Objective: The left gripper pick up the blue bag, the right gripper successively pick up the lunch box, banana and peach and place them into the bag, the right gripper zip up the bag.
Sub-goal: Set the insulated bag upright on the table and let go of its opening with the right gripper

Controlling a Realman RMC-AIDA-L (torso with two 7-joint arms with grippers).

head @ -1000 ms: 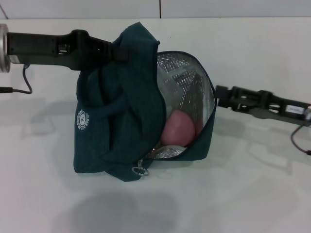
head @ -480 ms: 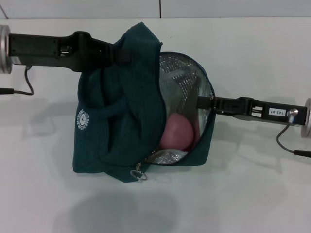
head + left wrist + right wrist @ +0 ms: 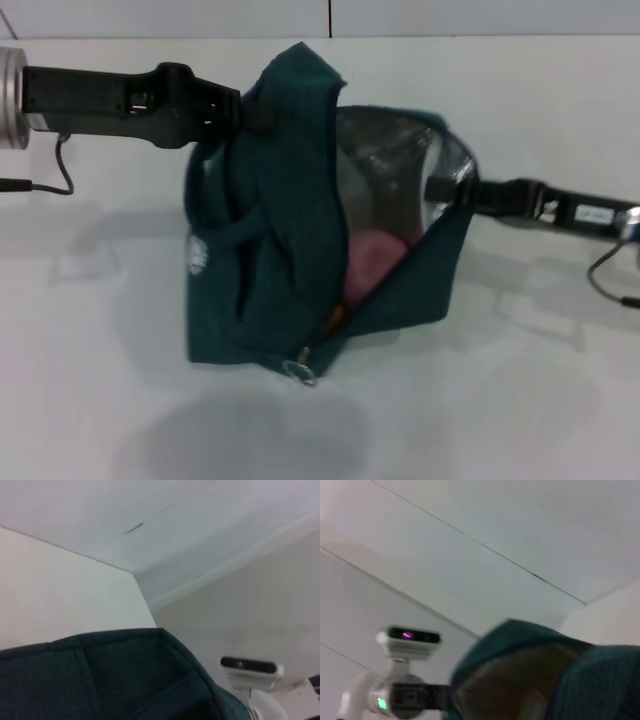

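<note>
Holding the soft blue bag upright on the table, the left gripper clamps its top; the right gripper pinches the floppy rim, peach inside.

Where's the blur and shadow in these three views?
Head view: the bag and right gripper are smeared, the left gripper sharper; soft shadows fall on the table below the bag and arms. Left wrist view: bag fabric close and soft. Right wrist view: the bag is strongly blurred.
</note>
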